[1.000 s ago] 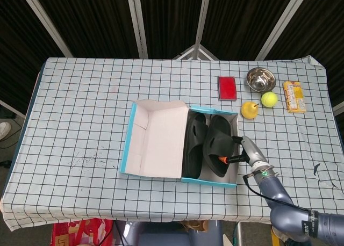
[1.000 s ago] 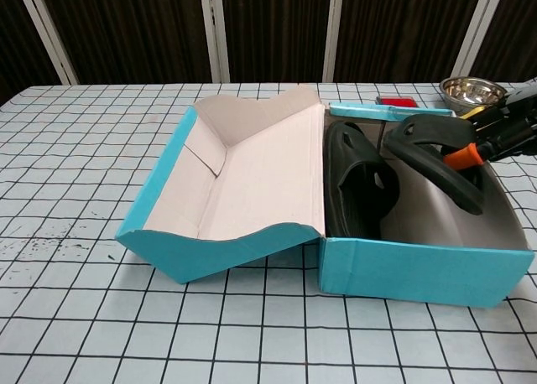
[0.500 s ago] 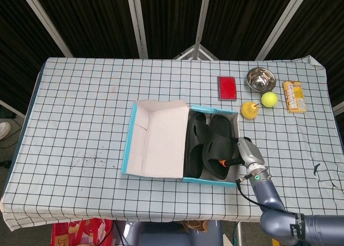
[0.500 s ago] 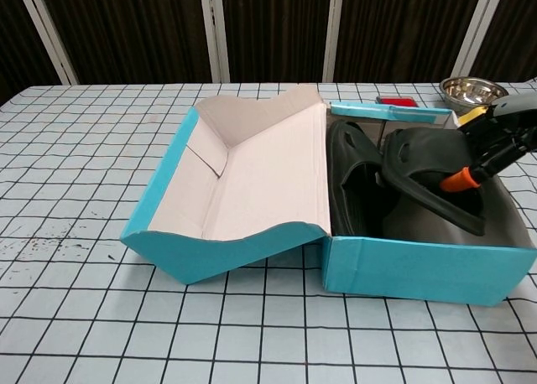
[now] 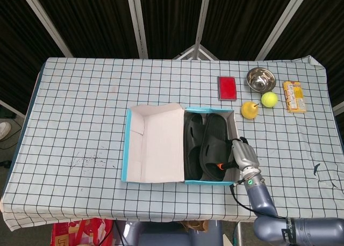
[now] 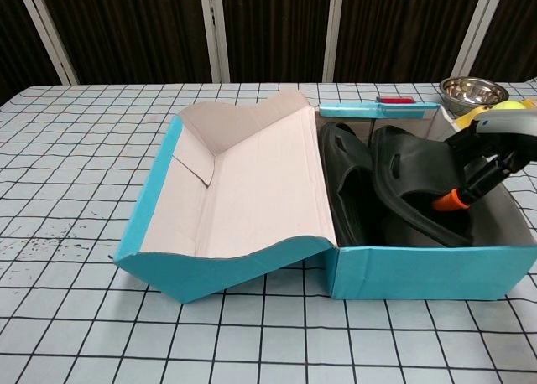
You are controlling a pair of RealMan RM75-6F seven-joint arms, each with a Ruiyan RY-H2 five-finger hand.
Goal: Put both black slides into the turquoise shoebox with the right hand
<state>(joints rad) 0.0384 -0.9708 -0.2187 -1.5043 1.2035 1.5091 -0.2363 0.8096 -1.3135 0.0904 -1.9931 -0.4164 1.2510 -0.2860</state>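
While the turquoise shoebox (image 5: 180,180) sits near the middle of the checked worktop (image 5: 80,106) with its lid (image 5: 156,144) folded open to the left, both black slides lie inside its right-hand compartment. The first slide (image 5: 192,144) rests along the left side of that compartment, next to the lid's hinge, and the second slide (image 5: 214,146) lies just beside it on the right, tilted so that its sole leans up toward the box's right wall in the chest view. The right hand (image 5: 239,156) reaches over the right wall of the box at the lower right of the head view, and its fingers (image 6: 491,162) are pinched on the edge of the second slide, with an orange fingertip (image 6: 449,201) pressed against the black rubber. The grey forearm (image 5: 260,195) runs off toward the lower right corner of the frame. The left hand shows in neither view. Toward the upper right of the worktop, outside the box, lie a red card (image 5: 227,87), a steel bowl (image 5: 260,79), a tennis ball (image 5: 269,99), a small yellow fruit (image 5: 249,110) and a yellow packet (image 5: 294,96). Behind the worktop hang dark curtains (image 5: 166,20) crossed by pale metal bars.
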